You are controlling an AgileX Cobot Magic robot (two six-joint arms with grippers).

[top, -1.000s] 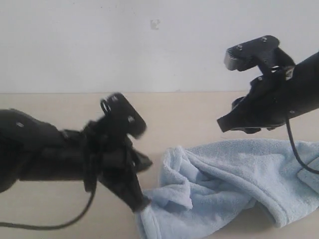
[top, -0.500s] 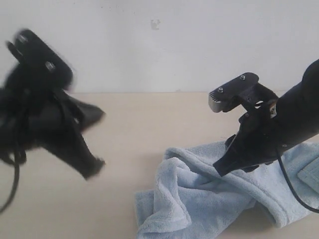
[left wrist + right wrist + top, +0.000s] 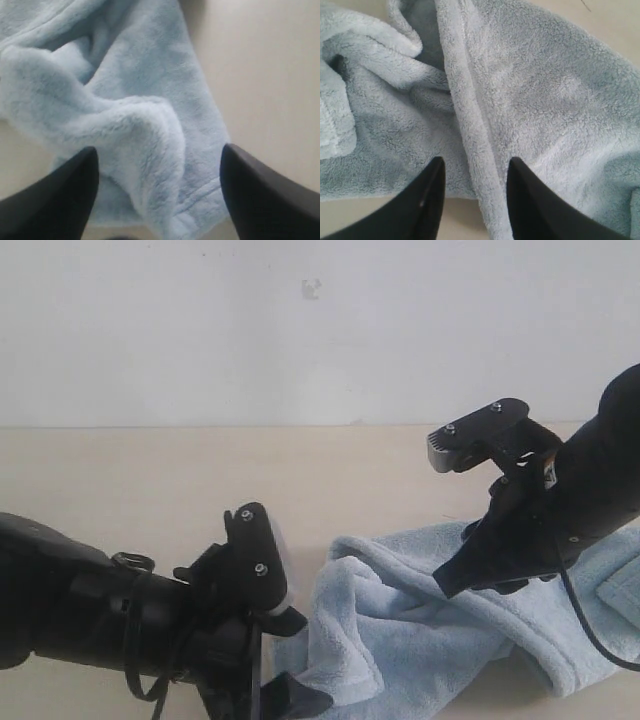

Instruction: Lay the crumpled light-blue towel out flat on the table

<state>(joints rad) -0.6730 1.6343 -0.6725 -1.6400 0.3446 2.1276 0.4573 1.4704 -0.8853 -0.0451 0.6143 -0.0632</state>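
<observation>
The light-blue towel (image 3: 420, 630) lies crumpled in thick folds on the beige table (image 3: 150, 480), at the front right. My left gripper (image 3: 290, 665) sits low at the towel's near left corner. In the left wrist view it (image 3: 159, 150) is wide open, with a soft fold of the towel (image 3: 145, 125) and its hemmed corner between the fingers. My right gripper (image 3: 450, 583) points down onto the towel's middle ridge. In the right wrist view it (image 3: 476, 162) is open and hovers above a rolled edge of the towel (image 3: 485, 150). No white tag shows.
A plain white wall (image 3: 300, 330) rises behind the table. Bare tabletop stretches left of and behind the towel. A black cable (image 3: 590, 620) hangs from the right arm over the towel, and another loops under the left arm (image 3: 150, 680).
The left arm swung up and away to the left, then came back down to the towel's near left corner. The right gripper came down above the towel and has since barely moved.
</observation>
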